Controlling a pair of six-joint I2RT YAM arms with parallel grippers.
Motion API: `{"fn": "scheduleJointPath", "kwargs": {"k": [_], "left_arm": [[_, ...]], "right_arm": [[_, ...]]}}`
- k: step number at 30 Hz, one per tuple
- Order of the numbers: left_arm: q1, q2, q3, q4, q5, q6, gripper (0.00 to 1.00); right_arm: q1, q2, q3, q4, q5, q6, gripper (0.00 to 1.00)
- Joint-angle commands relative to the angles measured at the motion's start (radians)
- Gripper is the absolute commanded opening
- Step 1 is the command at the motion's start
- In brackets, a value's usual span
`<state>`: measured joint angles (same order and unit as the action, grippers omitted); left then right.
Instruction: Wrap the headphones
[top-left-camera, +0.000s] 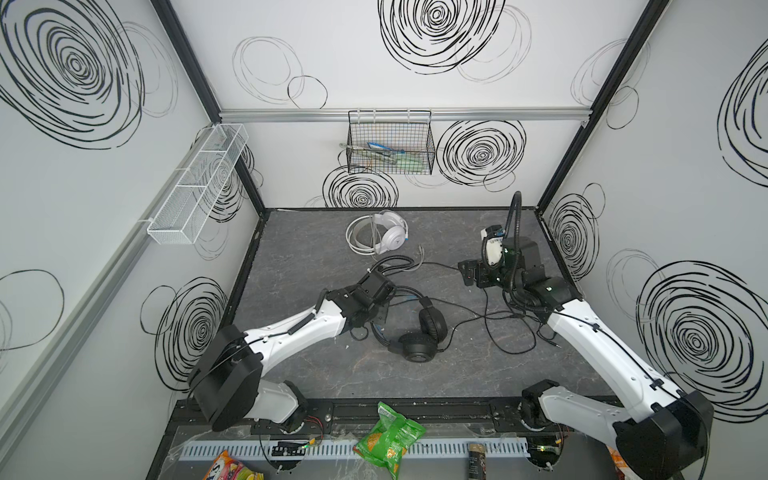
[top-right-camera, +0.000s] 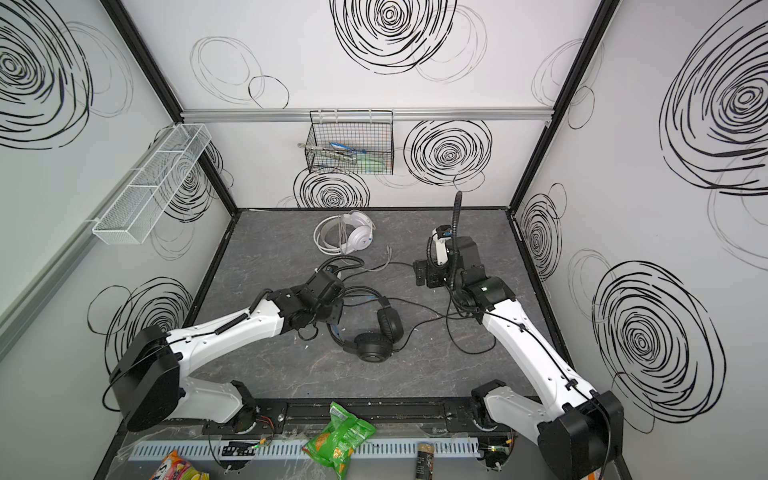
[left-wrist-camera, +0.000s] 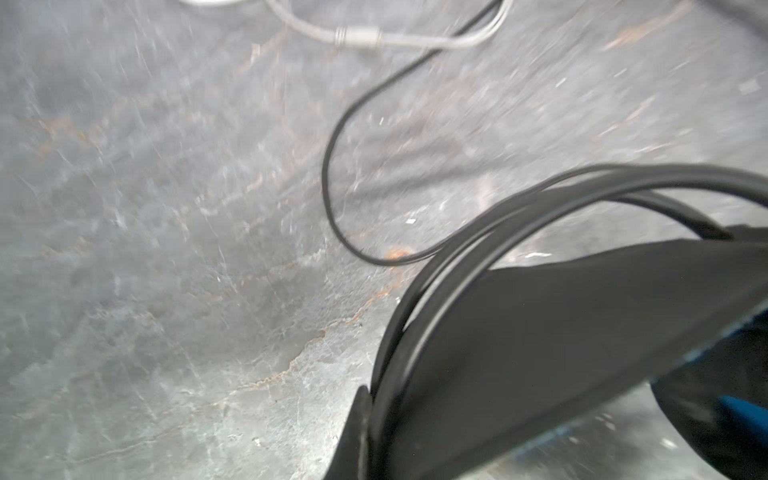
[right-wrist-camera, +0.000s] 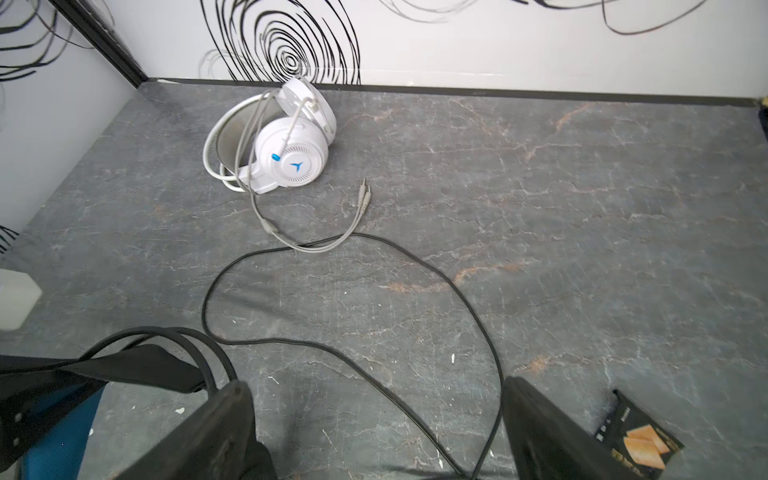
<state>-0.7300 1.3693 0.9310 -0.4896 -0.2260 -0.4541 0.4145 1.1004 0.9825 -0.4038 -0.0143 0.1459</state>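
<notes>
The black headphones (top-left-camera: 415, 347) (top-right-camera: 372, 347) lie mid-table, ear cups down. My left gripper (top-left-camera: 376, 316) (top-right-camera: 332, 311) is shut on their headband (left-wrist-camera: 540, 332), which fills the left wrist view beside one dark finger (left-wrist-camera: 361, 415). Their black cable (top-left-camera: 498, 332) (right-wrist-camera: 457, 291) loops loosely across the table to the right. My right gripper (top-left-camera: 467, 272) (top-right-camera: 422, 272) (right-wrist-camera: 374, 399) hangs open above that cable, holding nothing. The white headphones (top-left-camera: 388, 237) (top-right-camera: 355, 237) (right-wrist-camera: 291, 153) rest near the back wall, with their pale cable (right-wrist-camera: 316, 245) partly coiled round them and its plugs lying loose.
A black wire basket (top-left-camera: 390, 145) hangs on the back wall and a white mesh shelf (top-left-camera: 199, 187) on the left wall. A green snack bag (top-left-camera: 388, 440) and a dark tube (top-left-camera: 476, 455) lie at the front rail. A dark snack packet (right-wrist-camera: 640, 436) lies near the right gripper.
</notes>
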Motion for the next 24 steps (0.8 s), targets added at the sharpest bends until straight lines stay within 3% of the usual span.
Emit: {"fn": "scheduleJointPath", "kwargs": {"k": [1, 13, 19, 24], "left_arm": [[0.043, -0.088, 0.122, -0.055, 0.028, 0.088, 0.00], [0.250, -0.187, 0.422, -0.197, 0.130, 0.302, 0.00], [0.278, -0.187, 0.520, -0.222, 0.139, 0.329, 0.00], [0.294, -0.189, 0.562, -0.213, 0.143, 0.305, 0.00]], "right_arm": [[0.009, -0.030, 0.037, 0.020, -0.072, -0.049, 0.97], [0.051, -0.210, -0.013, 0.209, -0.411, -0.144, 0.97], [0.069, -0.226, -0.027, 0.233, -0.557, -0.148, 0.97], [0.101, -0.227, -0.037, 0.188, -0.600, -0.177, 0.97]]}}
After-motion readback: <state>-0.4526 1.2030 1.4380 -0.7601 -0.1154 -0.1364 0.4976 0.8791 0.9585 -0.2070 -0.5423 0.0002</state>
